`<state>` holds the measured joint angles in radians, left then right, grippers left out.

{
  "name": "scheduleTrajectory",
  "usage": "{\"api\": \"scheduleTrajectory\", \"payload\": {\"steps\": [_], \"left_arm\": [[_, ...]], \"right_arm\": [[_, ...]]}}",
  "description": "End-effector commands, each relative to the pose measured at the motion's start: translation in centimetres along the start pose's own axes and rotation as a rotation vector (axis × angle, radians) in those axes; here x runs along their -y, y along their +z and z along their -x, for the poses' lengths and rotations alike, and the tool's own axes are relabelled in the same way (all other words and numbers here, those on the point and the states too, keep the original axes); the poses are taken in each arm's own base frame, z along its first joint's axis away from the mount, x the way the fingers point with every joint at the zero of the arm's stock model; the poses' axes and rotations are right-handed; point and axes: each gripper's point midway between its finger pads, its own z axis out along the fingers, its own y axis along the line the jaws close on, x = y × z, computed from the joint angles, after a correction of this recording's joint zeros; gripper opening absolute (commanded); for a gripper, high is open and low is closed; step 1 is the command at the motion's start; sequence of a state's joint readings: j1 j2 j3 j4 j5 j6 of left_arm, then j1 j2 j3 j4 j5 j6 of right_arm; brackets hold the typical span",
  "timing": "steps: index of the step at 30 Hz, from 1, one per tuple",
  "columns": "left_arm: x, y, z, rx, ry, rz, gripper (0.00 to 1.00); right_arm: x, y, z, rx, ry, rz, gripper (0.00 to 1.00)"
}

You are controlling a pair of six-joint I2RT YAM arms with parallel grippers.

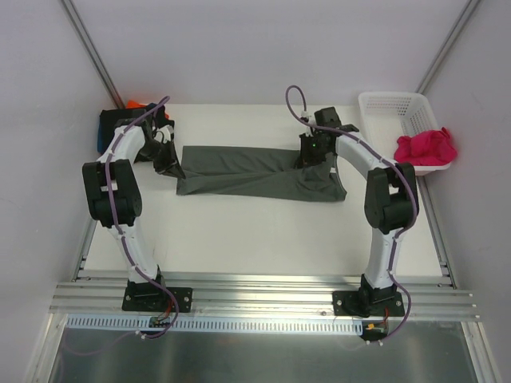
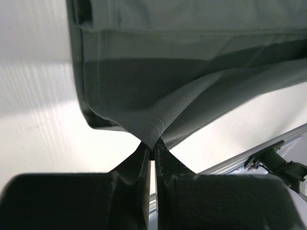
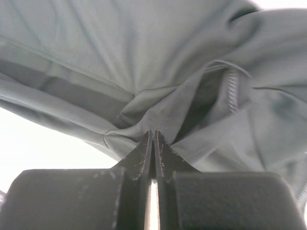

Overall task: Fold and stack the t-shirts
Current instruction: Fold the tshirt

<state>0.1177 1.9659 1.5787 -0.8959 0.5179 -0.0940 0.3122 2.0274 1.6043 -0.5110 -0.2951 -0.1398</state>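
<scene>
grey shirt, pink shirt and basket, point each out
grey shirt (image 1: pixel 255 171), top view, middle of the cloth
pink shirt (image 1: pixel 427 148), top view, middle of the bundle
basket (image 1: pixel 395 116), top view, bare lattice floor

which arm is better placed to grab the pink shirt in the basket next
Right, likely: the right hand sits nearer the basket with the pink shirt; the left hand holds the far end of the grey shirt. Both are shut on it.

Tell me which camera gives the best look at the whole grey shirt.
The top external view: it alone shows the whole grey t-shirt stretched across the table. The left wrist view shows just a hemmed edge pinched in the left gripper; the right wrist view just bunched cloth pinched in the right gripper.
</scene>
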Motion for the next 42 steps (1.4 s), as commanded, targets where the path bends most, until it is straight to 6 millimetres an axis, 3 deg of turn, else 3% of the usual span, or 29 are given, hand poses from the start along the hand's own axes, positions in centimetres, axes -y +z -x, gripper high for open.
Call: {"api": "scheduleTrajectory", "payload": {"steps": [1,9,23,26,36,42], "left_arm": [[-0.2,-0.6,2.2,0.039,0.004,0.005,0.00],[-0.5,-0.3,4.8,0.075,0.026,0.029,0.00],[-0.7,0.2,5.2,0.070,0.030,0.023,0.00],[-0.2,-0.5,4.6,0.071,0.033,0.010,0.00],[0.7,-1.3,-1.5,-0.023,-0.015,-0.039,0.00],[1.0,-2.5,-1.4,0.000,0.009,-0.025,0.00]], "right_arm": [[-0.1,-3.7,2.4,0.099,-0.024,-0.016,0.01],[-0.4,-3.5,3.2,0.131,-0.004,0.003,0.01],[-2.3,-1.1,4.5,0.127,-0.043,0.023,0.01],[-2.5,-1.6,4.5,0.131,-0.042,0.025,0.01],[-3.2,-4.0,1.5,0.104,-0.006,0.031,0.01],[-3.7,-5.6,-0.1,0.104,-0.003,0.044,0.01]]}}
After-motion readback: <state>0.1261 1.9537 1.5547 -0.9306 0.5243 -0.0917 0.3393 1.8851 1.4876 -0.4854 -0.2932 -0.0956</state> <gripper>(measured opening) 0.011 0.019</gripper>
